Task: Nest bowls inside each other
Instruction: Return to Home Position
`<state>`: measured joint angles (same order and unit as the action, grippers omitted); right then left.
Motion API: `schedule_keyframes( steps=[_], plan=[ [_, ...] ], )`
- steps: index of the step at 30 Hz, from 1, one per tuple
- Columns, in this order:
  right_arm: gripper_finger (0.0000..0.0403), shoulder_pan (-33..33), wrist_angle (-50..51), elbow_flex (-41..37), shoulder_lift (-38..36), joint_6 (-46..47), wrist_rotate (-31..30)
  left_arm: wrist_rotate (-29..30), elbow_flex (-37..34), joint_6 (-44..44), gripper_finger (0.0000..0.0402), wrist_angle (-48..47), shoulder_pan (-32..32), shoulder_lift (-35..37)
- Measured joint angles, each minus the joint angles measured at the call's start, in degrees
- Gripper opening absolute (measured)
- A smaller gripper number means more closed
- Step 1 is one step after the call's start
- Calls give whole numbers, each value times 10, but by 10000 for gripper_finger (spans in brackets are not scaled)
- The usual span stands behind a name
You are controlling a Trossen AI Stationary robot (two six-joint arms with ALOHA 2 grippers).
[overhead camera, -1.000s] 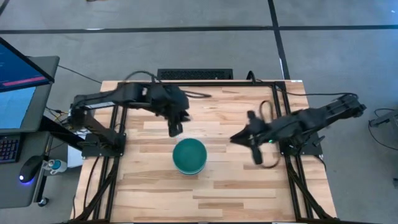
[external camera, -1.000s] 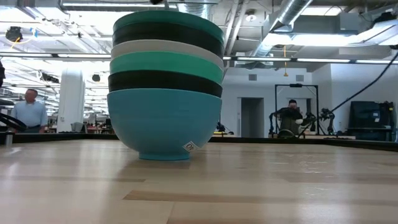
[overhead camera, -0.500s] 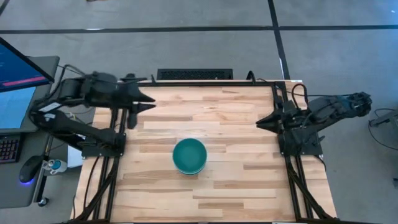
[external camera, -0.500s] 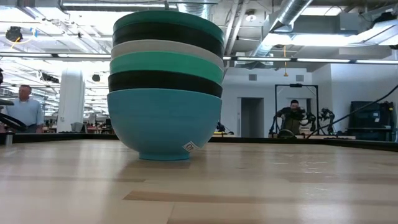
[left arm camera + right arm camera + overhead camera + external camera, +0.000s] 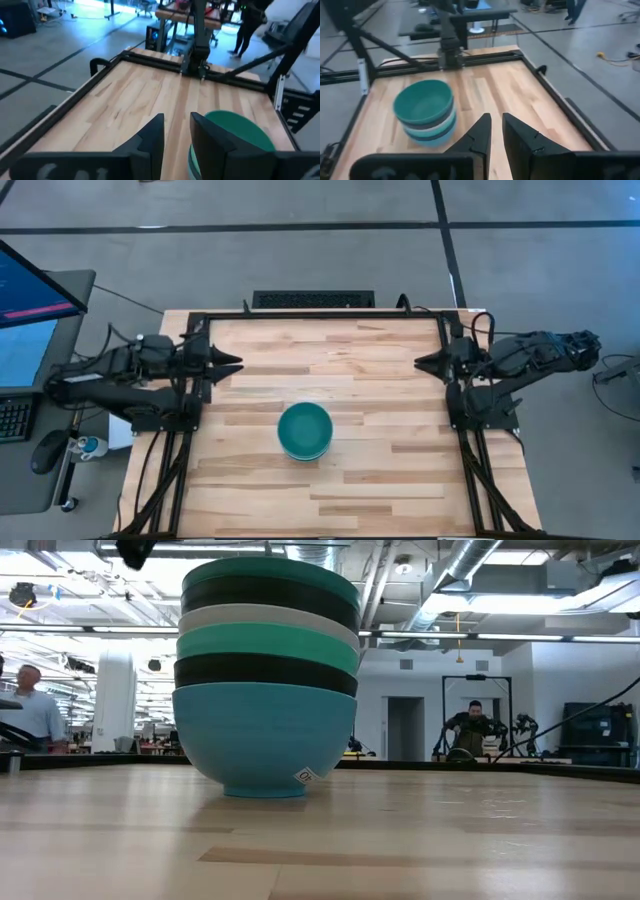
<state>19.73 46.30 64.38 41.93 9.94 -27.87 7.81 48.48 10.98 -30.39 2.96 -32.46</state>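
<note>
The six bowls stand nested in one stack (image 5: 305,430) at the table's middle, resting on the blue bowl's foot (image 5: 265,790). From bottom to top the low view shows the blue bowl (image 5: 265,735), a black bowl, the light cyan bowl (image 5: 265,645), the white bowl, a second black bowl and the dark teal bowl (image 5: 270,570). My left gripper (image 5: 238,365) sits level at the table's left edge, slightly open, pointing at the middle. My right gripper (image 5: 420,363) sits at the right edge, slightly open. Both are well clear of the stack (image 5: 235,125) (image 5: 422,107).
Black frame rails (image 5: 320,315) run along the table's far edge and both sides. Bare wood lies all around the stack. A dark arm part (image 5: 135,550) shows at the low view's top. A monitor (image 5: 30,290) stands left of the table. People (image 5: 25,710) are in the room beyond.
Both arms have drawn back from near the stack. The left gripper swung up and away toward the table's left edge and turned level. The right gripper moved toward the right and far edges. The stack has stayed where it was.
</note>
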Motion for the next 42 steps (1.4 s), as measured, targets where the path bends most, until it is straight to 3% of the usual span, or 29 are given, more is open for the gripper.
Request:
schedule_keyframes(
  steps=[5,15,19,27,35,42],
  plan=[
    [70,0,-96,-67,-9,-6,27,0,-76,8,84,14,0,65],
    [70,-13,-434,-359,-105,41,68,2,-201,47,84,60,0,189],
    [70,-23,-560,-436,-137,37,83,4,-242,70,84,82,0,238],
    [70,-39,-578,-506,-169,26,87,-1,-332,71,84,101,0,313],
    [70,-44,-631,-559,-170,26,130,-16,-439,46,84,251,0,321],
    [70,-61,-691,-612,-169,26,139,-18,-450,33,84,259,0,322]
  ],
)
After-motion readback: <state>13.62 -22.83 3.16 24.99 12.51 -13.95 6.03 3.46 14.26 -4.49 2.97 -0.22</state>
